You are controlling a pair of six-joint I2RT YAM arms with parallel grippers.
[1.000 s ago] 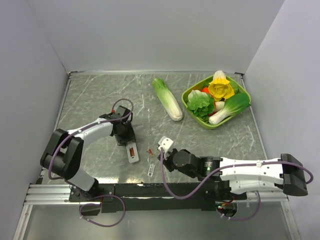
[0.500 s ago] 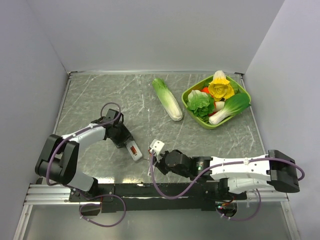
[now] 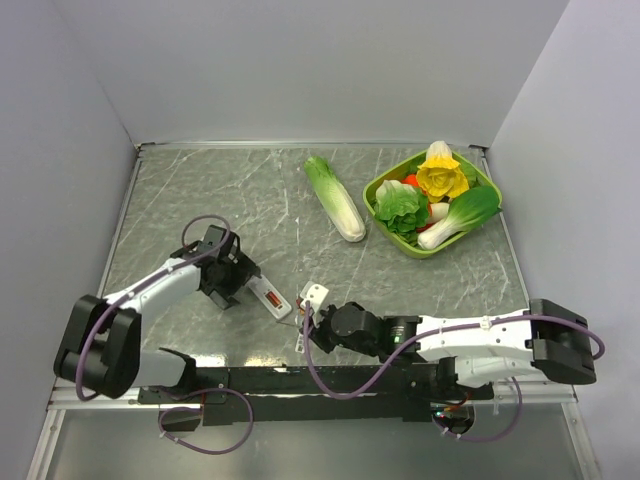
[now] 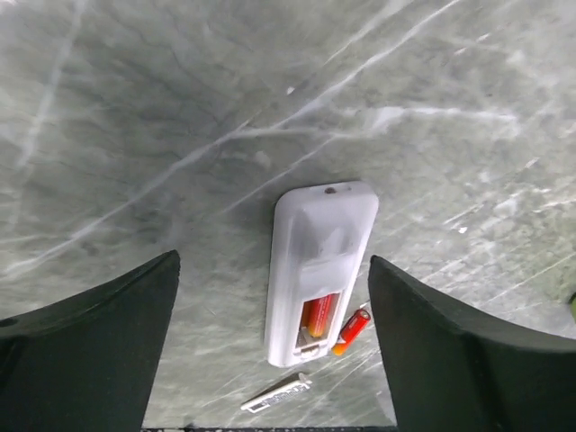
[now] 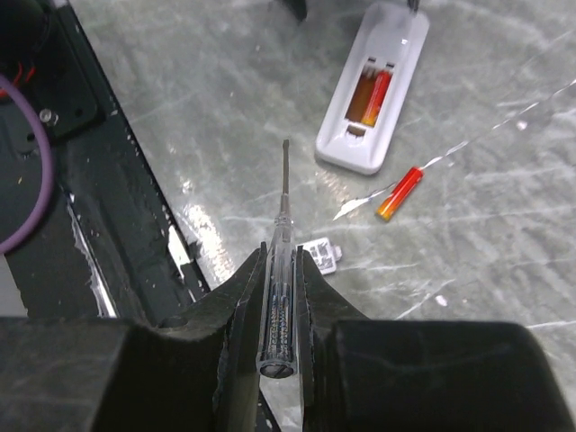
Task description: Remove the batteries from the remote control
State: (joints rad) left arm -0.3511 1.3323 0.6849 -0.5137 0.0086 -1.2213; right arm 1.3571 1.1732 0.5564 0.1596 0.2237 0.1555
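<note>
Remote control (image 4: 319, 270) lies untouched between our left gripper's (image 4: 273, 270) wide-spread fingers. One battery (image 4: 317, 317) sits in its recess and a second battery (image 4: 352, 329) lies just beside it. Our right gripper (image 5: 281, 256) clenches a thin screwdriver (image 5: 283, 207), with the remote ahead of its tip.

Left gripper (image 4: 272, 270) wide apart, right gripper (image 5: 281, 256) tight around screwdriver (image 5: 285, 184).
</note>
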